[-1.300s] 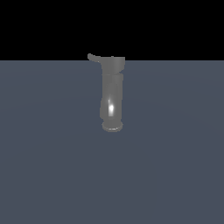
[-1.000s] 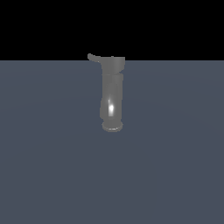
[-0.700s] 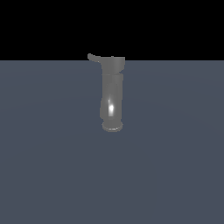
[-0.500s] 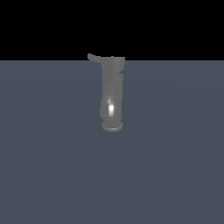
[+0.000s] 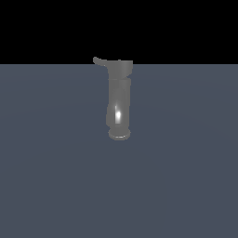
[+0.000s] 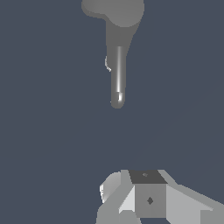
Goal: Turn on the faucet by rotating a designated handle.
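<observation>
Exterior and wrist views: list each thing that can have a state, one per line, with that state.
faucet: upright on the grey surface, untouched.
handle: sticks out from the top cap toward the exterior view's left; nothing touches it.
gripper: apart from the faucet, holding nothing; open or shut cannot be told.

I see the dull-grey faucet [image 5: 119, 100] standing upright on the slate-blue table [image 5: 56, 176], its thin handle [image 5: 99, 61] jutting from the wider top cap toward the exterior view's left.
</observation>
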Robot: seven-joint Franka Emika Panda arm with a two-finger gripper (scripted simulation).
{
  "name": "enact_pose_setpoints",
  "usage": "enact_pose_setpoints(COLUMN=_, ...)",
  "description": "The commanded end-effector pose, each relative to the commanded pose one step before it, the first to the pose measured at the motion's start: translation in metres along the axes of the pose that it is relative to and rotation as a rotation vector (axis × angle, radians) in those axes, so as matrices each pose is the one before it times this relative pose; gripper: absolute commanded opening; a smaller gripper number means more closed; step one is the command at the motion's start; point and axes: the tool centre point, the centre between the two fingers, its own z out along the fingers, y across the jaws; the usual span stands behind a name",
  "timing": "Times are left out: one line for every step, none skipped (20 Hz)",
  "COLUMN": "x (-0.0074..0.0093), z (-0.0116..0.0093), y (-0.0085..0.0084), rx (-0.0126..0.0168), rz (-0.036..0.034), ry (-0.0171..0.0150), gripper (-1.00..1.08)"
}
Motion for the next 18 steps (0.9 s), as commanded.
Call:
enact_pose_setpoints(x=0.00879, z=0.00025, y=-0.0015, rx=0.00828, rz=0.03939, ry=-0.00075, gripper=-1.0)
enact_pose_setpoints(x=0.00411, z=0.00017, y=-0.00087, rx=0.00373, rz=0.01863, ry=-0.00039, gripper=-1.0)
enact_pose_setpoints(x=0.00439, z=0.00024, y=-0.00101, rx=0.00388, rz=0.01995, ry=-0.00048, gripper=-1.0)
enact_pose_setpoints(x=0.00465, z=0.00032, y=-0.00116, rx=0.00402, rz=0.0213, ry=-0.00059, gripper=-1.0)
enact_pose_setpoints(x=0.00492, z=0.00041, y=-0.00133, rx=0.00414, rz=0.02266, ry=-0.00071, gripper=-1.0)
enact_pose_setpoints(x=0.00518, z=0.00052, y=-0.00153, rx=0.00423, rz=0.02402, ry=-0.00084, gripper=-1.0)
enact_pose_setpoints(x=0.00535, z=0.00063, y=-0.00171, rx=0.00424, rz=0.02503, ry=-0.00095, gripper=-1.0)
enact_pose_setpoints(x=0.00534, z=0.00073, y=-0.00184, rx=0.00409, rz=0.02522, ry=-0.00103, gripper=-1.0)
enact_pose_setpoints(x=0.0053, z=0.00082, y=-0.00197, rx=0.00392, rz=0.02533, ry=-0.0011, gripper=-1.0)
enact_pose_setpoints(x=0.00527, z=0.00092, y=-0.0021, rx=0.00376, rz=0.02542, ry=-0.00115, gripper=-1.0)
enact_pose_setpoints(x=0.00522, z=0.00101, y=-0.00223, rx=0.00359, rz=0.02553, ry=-0.0012, gripper=-1.0)
enact_pose_setpoints(x=0.00518, z=0.00111, y=-0.00236, rx=0.00342, rz=0.02564, ry=-0.00124, gripper=-1.0)
enact_pose_setpoints(x=0.00513, z=0.0012, y=-0.00249, rx=0.00325, rz=0.02572, ry=-0.00127, gripper=-1.0)
enact_pose_setpoints(x=0.00507, z=0.0013, y=-0.00261, rx=0.00308, rz=0.02583, ry=-0.00128, gripper=-1.0)
enact_pose_setpoints(x=0.00501, z=0.00139, y=-0.00273, rx=0.00291, rz=0.02591, ry=-0.00129, gripper=-1.0)
enact_pose_setpoints(x=0.00494, z=0.00149, y=-0.00286, rx=0.00273, rz=0.02599, ry=-0.00129, gripper=-1.0)
enact_pose_setpoints(x=0.00487, z=0.00158, y=-0.00298, rx=0.00256, rz=0.02607, ry=-0.00127, gripper=-1.0)
enact_pose_setpoints(x=0.0048, z=0.00167, y=-0.00309, rx=0.0024, rz=0.02615, ry=-0.00125, gripper=-1.0)
